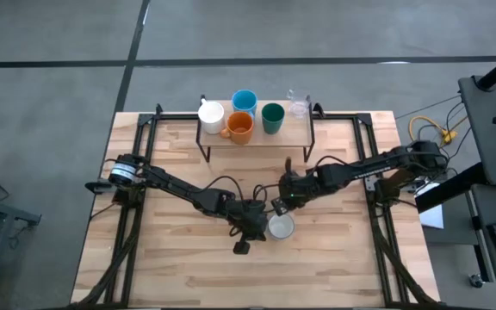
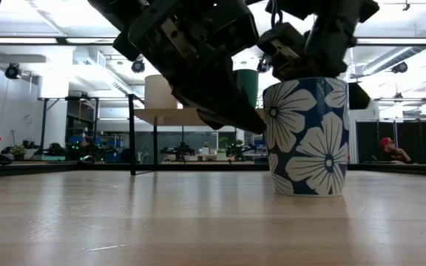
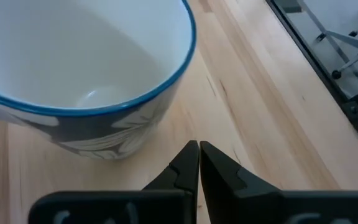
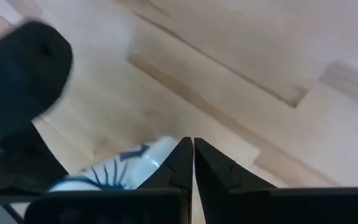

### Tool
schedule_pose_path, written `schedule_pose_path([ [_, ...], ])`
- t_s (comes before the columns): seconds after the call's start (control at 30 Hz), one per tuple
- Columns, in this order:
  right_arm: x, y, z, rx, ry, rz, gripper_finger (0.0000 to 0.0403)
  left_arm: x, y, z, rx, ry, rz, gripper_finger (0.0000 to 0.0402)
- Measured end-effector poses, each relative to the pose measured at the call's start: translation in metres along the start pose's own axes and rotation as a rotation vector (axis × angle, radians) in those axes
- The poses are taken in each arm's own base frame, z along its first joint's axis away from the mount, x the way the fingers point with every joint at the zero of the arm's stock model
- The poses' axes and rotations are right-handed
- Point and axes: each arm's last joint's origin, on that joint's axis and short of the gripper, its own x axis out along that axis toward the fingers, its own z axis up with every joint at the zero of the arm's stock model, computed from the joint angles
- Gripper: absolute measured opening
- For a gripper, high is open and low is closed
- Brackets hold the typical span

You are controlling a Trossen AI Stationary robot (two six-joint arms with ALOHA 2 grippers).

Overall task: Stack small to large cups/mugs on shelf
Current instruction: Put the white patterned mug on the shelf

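Blue-and-white floral mug [image 1: 281, 226], white inside w/ blue rim, upright on table [image 1: 179, 267] near centre, well apart from shelf [image 1: 257, 139] at far edge. On shelf, L to R: white mug [image 1: 211, 114], orange mug [image 1: 240, 127] w/ light blue mug [image 1: 244, 101] just behind, dark green cup [image 1: 272, 117], clear glass [image 1: 299, 106] at far right end.

Left gripper [image 3: 198, 149] fully closed, empty, just beside floral mug on its left, low over table. Right gripper [image 4: 192, 144] also pinched closed, nothing btwn fingers, just above mug's far rim; contact w/ rim can't tell. Both arms meeting over mug at table centre.
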Motion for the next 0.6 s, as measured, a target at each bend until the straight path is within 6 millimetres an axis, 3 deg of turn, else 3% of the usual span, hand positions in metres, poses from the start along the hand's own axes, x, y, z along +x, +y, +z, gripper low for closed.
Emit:
schedule_pose_path([
  [0.27,0.001,0.003,-0.013,0.015,0.03,0.005,0.0009,0.0,0.0,0.0,0.0,-0.001,0.001,0.0],
  [0.6,0.013,0.01,0.003,-0.005,-0.014,0.098,0.0008,-0.001,0.0,0.013,0.024,-0.108,-0.005,0.0],
])
